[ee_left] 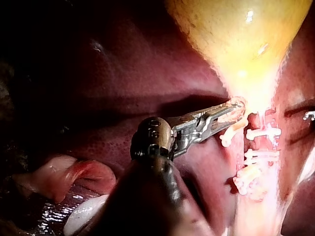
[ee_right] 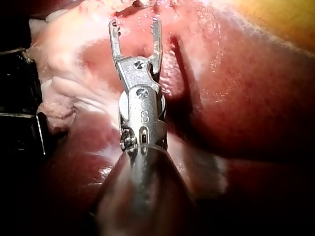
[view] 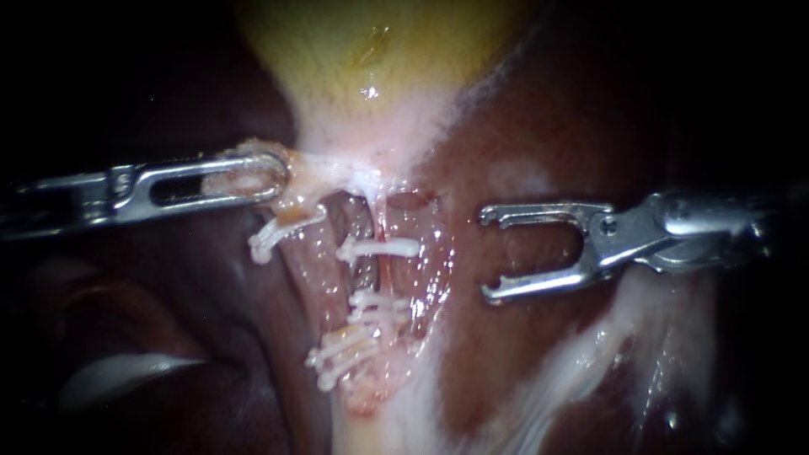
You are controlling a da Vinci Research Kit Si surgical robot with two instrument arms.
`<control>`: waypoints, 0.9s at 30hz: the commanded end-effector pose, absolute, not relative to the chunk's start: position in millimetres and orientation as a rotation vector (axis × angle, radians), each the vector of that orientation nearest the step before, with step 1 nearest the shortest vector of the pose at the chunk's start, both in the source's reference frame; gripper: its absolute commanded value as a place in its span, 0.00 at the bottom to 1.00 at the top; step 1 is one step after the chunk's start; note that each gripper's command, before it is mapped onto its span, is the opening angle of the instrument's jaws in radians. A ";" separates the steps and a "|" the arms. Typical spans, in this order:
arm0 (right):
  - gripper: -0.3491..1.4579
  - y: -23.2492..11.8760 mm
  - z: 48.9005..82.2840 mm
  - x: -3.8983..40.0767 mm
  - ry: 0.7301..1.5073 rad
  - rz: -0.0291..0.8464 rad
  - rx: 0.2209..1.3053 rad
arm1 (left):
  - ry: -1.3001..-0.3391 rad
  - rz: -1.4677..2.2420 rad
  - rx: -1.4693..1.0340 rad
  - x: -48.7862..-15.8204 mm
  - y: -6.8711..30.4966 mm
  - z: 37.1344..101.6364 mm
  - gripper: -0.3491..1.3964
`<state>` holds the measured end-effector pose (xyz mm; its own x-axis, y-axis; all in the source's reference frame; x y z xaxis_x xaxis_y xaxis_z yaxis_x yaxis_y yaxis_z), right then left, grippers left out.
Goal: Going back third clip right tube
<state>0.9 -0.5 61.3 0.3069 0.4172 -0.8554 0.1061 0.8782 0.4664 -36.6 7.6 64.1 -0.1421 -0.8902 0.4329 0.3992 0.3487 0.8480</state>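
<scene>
Your right instrument (view: 486,254), a silver shaft ending in two hooked, forked jaws, holds those jaws wide apart with nothing between them. It hangs over the dark red liver (view: 506,126) and touches no clipped tissue. The right wrist view shows the same empty gap between its jaws.

Near its tips, toward your other instrument, the thin pink right tube (view: 383,227) runs down from the neck. White plastic clips (view: 379,248) cross it, one below another.

Your left instrument (view: 271,175), with long slotted silver jaws, is clamped on the pale neck tissue (view: 253,160) under the yellow-green gallbladder (view: 379,50). A single white clip (view: 282,229) lies just below those jaws.
</scene>
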 end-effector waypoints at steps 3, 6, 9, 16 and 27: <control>0.47 -0.5 61.3 0.9 1.255 0.217 0.489 | -1.233 -1.208 0.517 -38.2 7.3 65.7 0.00; 0.47 -0.5 61.2 0.9 1.255 0.217 0.489 | -1.227 -1.195 0.525 -40.1 7.2 67.3 0.00; 0.47 -0.5 61.2 0.8 1.255 0.217 0.489 | -1.221 -1.188 0.528 -41.3 7.3 68.5 0.00; 0.47 -0.6 61.2 0.8 1.255 0.217 0.489 | -1.212 -1.180 0.538 -41.8 7.9 70.6 0.00; 0.47 -0.8 60.9 0.9 1.256 0.217 0.489 | -1.208 -1.175 0.539 -41.7 7.8 71.2 0.00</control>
<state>0.9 -0.8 60.9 0.3067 0.4175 -0.8554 0.1069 0.8779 0.4668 -41.7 7.8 71.3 -0.0857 -0.9002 0.4270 0.4018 0.3610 0.8416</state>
